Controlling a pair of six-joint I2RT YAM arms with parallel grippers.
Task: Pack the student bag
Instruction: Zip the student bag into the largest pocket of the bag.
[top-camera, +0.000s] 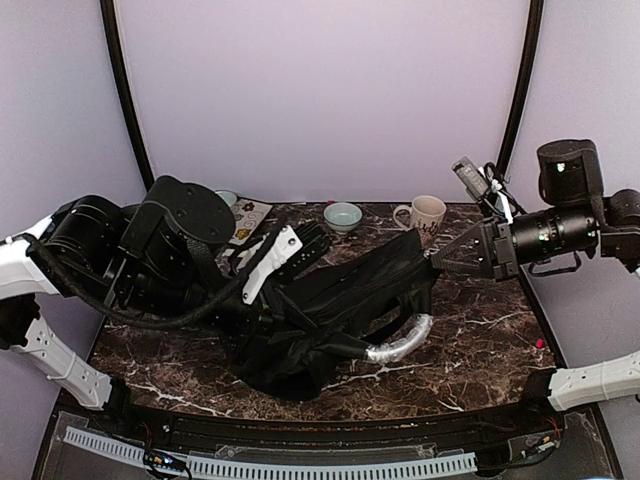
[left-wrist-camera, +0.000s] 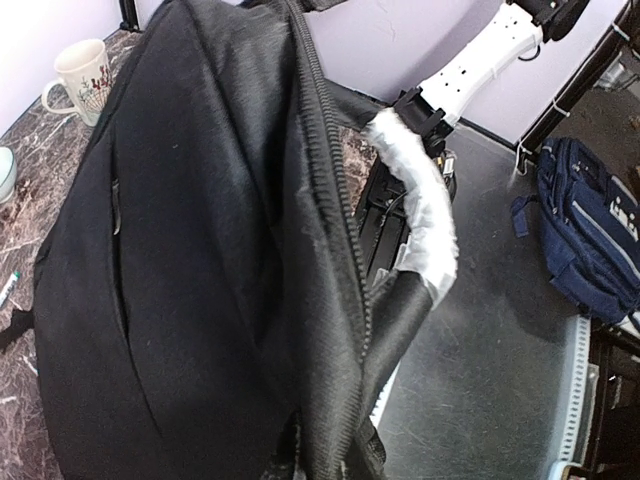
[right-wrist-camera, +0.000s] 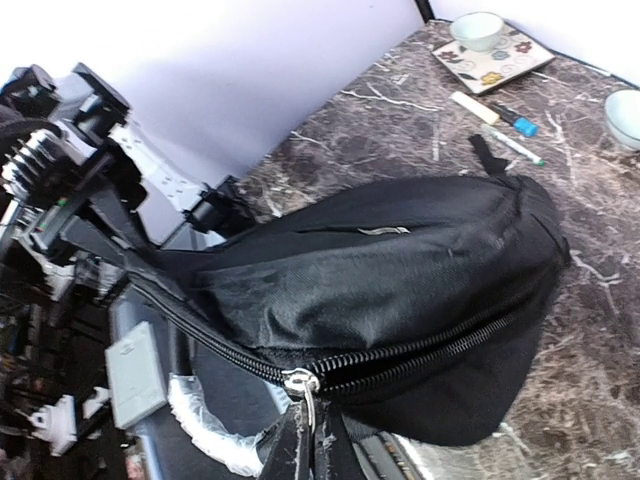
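**A:** Two tools on one thing. Why hold it so?

**B:** To stretch it, by my reading. The right tool has its jaws pinched narrow on the zip pull at one end of the large black soft fabric student bag. The left tool is nearly closed at the opposite end. Its own camera shows black cloth bunched right under it, so I take it to be gripping fabric, though its fingers are hidden there.

**A:** And the bag sits where?

**B:** Slung between the two tools, with its belly resting on the dark marbled bench. Pulled taut like that, the line of zip teeth runs straight out from the right tool, which should let the slider travel.

**A:** Anything inside?

**B:** I cannot tell, as no view looks into it. On the near side of the right tool the padded grey-silver handle curls out from under the cloth.

**A:** Farther out?

**B:** Beyond the bag from the right tool lie a few pens and a small pale green bowl showing nothing but its own glaze. A patterned tray there carries a little cup. A cream mug stands just behind the right tool, and its contents are hidden. I can see nothing packed, so the job looks barely begun.
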